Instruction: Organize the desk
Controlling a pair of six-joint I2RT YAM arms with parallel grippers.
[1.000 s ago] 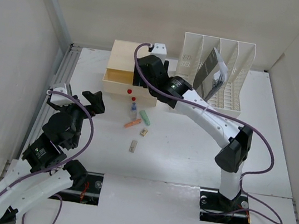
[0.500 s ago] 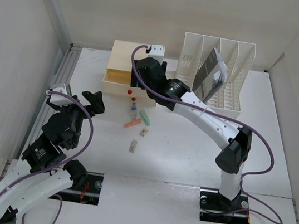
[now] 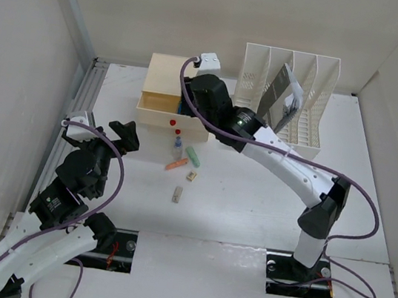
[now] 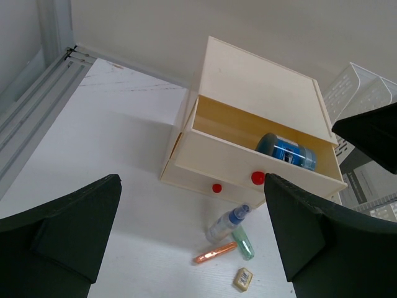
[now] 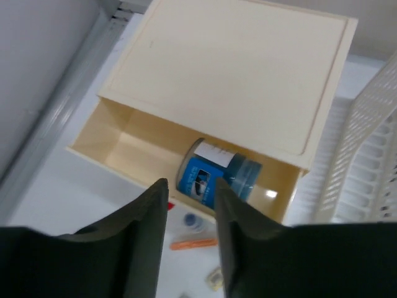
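Right wrist view, lower centre: my right end effector (image 5: 189,236), fingers narrowly parted and empty, hangs above the open drawer (image 5: 130,149) where a blue canister (image 5: 217,177) lies on its side, likely stowed there to clear the white tabletop (image 5: 68,198) showing at lower left.

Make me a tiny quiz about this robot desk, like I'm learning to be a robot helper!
1. Pick one: what lies in the open drawer of the cream box? A. a blue jar B. a banana C. a shoe
2. True or false: the orange pen lies in the drawer too.
3. Fill in: the two drawer knobs are coloured ___.
Key: 1 A. 2 false; it lies on the desk. 3 red.
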